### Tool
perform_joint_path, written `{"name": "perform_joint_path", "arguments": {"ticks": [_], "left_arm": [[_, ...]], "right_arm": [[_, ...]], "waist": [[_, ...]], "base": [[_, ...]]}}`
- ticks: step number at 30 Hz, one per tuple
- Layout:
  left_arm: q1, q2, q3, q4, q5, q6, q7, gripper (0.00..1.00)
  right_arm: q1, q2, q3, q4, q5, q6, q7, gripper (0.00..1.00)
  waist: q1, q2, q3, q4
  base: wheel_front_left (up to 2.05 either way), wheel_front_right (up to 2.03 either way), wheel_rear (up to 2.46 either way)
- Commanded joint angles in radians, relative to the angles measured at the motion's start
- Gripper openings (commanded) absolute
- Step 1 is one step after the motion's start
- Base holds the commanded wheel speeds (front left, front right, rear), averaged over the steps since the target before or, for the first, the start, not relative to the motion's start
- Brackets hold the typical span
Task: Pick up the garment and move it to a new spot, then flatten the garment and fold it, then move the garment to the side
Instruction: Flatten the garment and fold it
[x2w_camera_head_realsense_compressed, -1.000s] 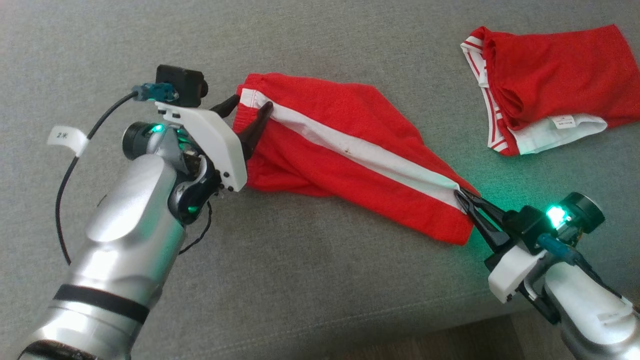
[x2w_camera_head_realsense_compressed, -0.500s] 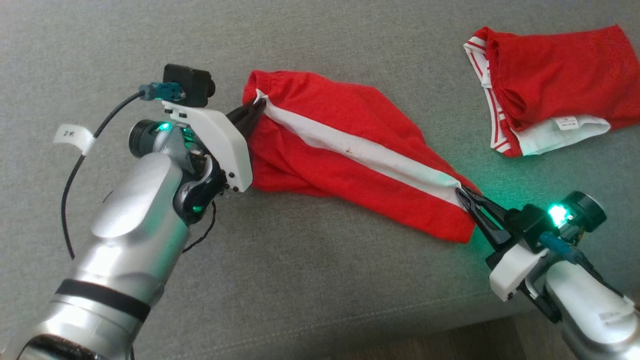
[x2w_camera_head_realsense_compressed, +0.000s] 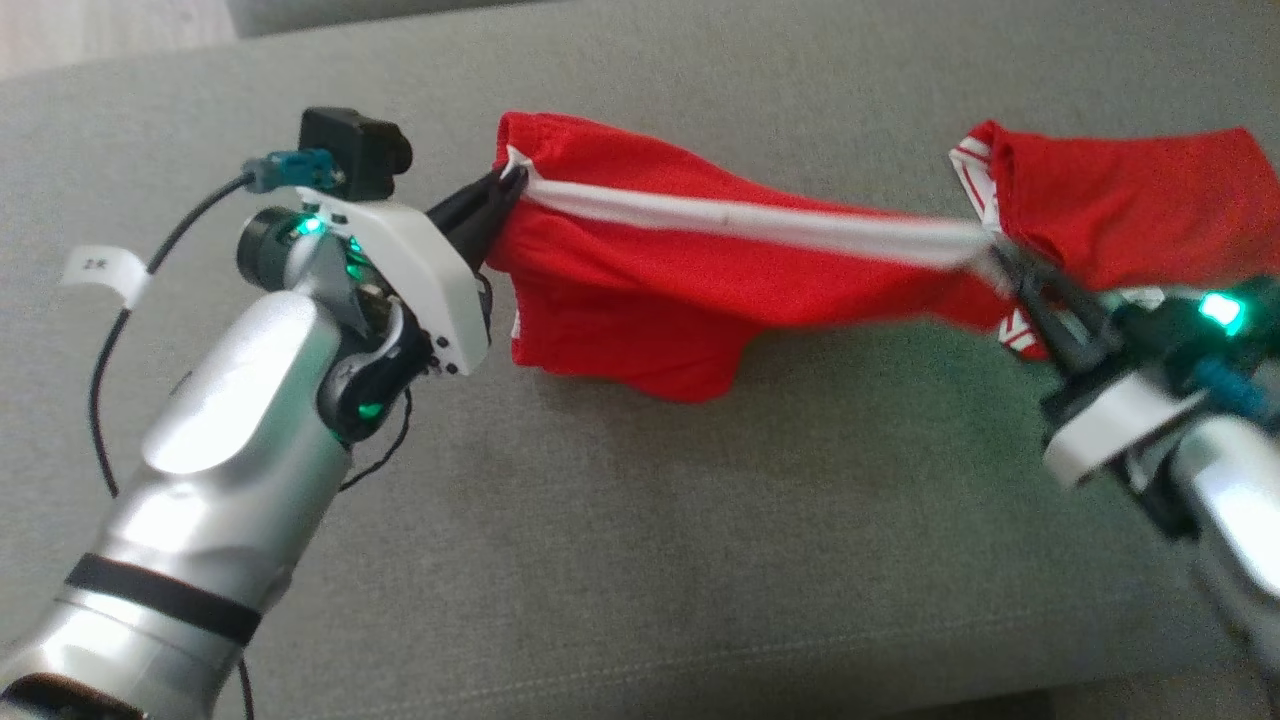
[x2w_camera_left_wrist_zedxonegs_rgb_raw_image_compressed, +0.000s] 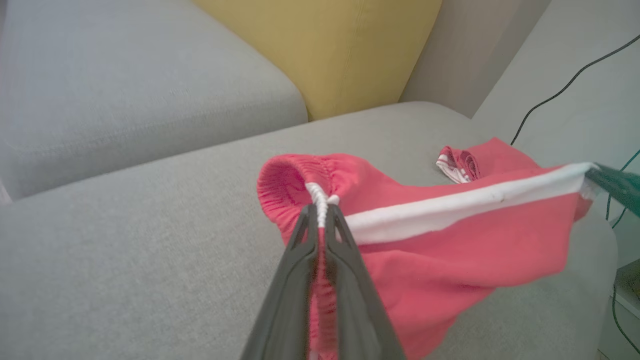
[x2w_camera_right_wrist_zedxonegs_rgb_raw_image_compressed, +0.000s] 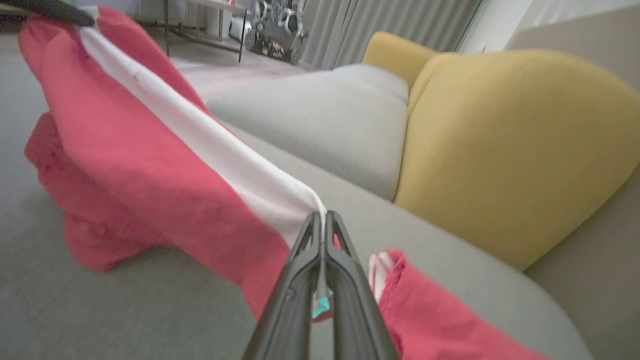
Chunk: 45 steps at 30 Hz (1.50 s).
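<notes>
The garment (x2w_camera_head_realsense_compressed: 660, 290) is a pair of red shorts with a white side stripe, lifted off the grey sofa cushion (x2w_camera_head_realsense_compressed: 600, 560) and stretched between both arms. My left gripper (x2w_camera_head_realsense_compressed: 505, 185) is shut on the waistband end of the stripe; the left wrist view shows the garment (x2w_camera_left_wrist_zedxonegs_rgb_raw_image_compressed: 450, 240) bunched between the fingers of that gripper (x2w_camera_left_wrist_zedxonegs_rgb_raw_image_compressed: 321, 212). My right gripper (x2w_camera_head_realsense_compressed: 1005, 265) is shut on the hem end of the stripe. In the right wrist view that gripper (x2w_camera_right_wrist_zedxonegs_rgb_raw_image_compressed: 322, 217) pinches the garment (x2w_camera_right_wrist_zedxonegs_rgb_raw_image_compressed: 165, 165), whose red cloth hangs loosely below the taut stripe.
A second red garment (x2w_camera_head_realsense_compressed: 1120, 200) with white trim lies on the cushion at the far right, just behind my right gripper. A yellow cushion (x2w_camera_right_wrist_zedxonegs_rgb_raw_image_compressed: 500, 140) and the sofa's grey backrest (x2w_camera_left_wrist_zedxonegs_rgb_raw_image_compressed: 125, 90) stand beyond. A black cable (x2w_camera_left_wrist_zedxonegs_rgb_raw_image_compressed: 560, 90) runs along the sofa's side.
My left gripper has shut on the waistband. Both arms have raised the garment off the cushion and my right gripper has swung up and right, pulling the stripe taut. The camera has also shifted.
</notes>
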Motion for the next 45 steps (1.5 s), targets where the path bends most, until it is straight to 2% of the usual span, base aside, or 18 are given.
{"name": "perform_joint_path", "arguments": {"ticks": [1, 8, 14, 19, 29, 36, 45], "left_arm": [[-0.037, 0.053, 0.042, -0.058, -0.009, 0.002, -0.002, 0.00], [-0.025, 0.083, 0.085, -0.168, -0.044, 0.042, 0.014, 0.00], [-0.004, 0.107, 0.130, -0.282, -0.047, 0.101, -0.020, 0.00], [0.038, 0.114, 0.166, -0.347, -0.068, 0.149, -0.039, 0.00], [0.119, 0.149, 0.179, -0.431, -0.074, 0.183, -0.052, 0.00], [0.154, 0.152, 0.220, -0.466, -0.080, 0.219, -0.109, 0.00], [0.136, 0.149, 0.192, -0.493, -0.067, 0.229, -0.075, 0.00]], "right_arm": [[-0.057, -0.044, 0.001, -0.045, 0.018, -0.001, -0.005, 0.00], [-0.187, -0.095, 0.043, -0.095, 0.053, -0.001, 0.033, 0.00], [-0.283, -0.127, 0.071, -0.104, 0.074, -0.001, 0.057, 0.00], [-0.301, -0.143, 0.076, -0.106, 0.091, -0.001, 0.080, 0.00], [-0.251, -0.165, 0.070, -0.128, 0.104, -0.001, 0.100, 0.00], [-0.213, -0.163, 0.029, -0.142, 0.105, -0.001, 0.126, 0.00], [-0.211, -0.189, 0.018, -0.199, 0.132, -0.001, 0.167, 0.00]], "waist": [[0.0000, 0.0000, -0.048, 0.027], [0.0000, 0.0000, -0.113, 0.054], [0.0000, 0.0000, -0.161, 0.076], [0.0000, 0.0000, -0.182, 0.088], [0.0000, 0.0000, -0.193, 0.093], [0.0000, 0.0000, -0.191, 0.087], [0.0000, 0.0000, -0.101, 0.090]], "base": [[0.00, 0.00, 0.00], [0.00, 0.00, 0.00], [0.00, 0.00, 0.00], [0.00, 0.00, 0.00], [0.00, 0.00, 0.00], [0.00, 0.00, 0.00], [0.00, 0.00, 0.00]]}}
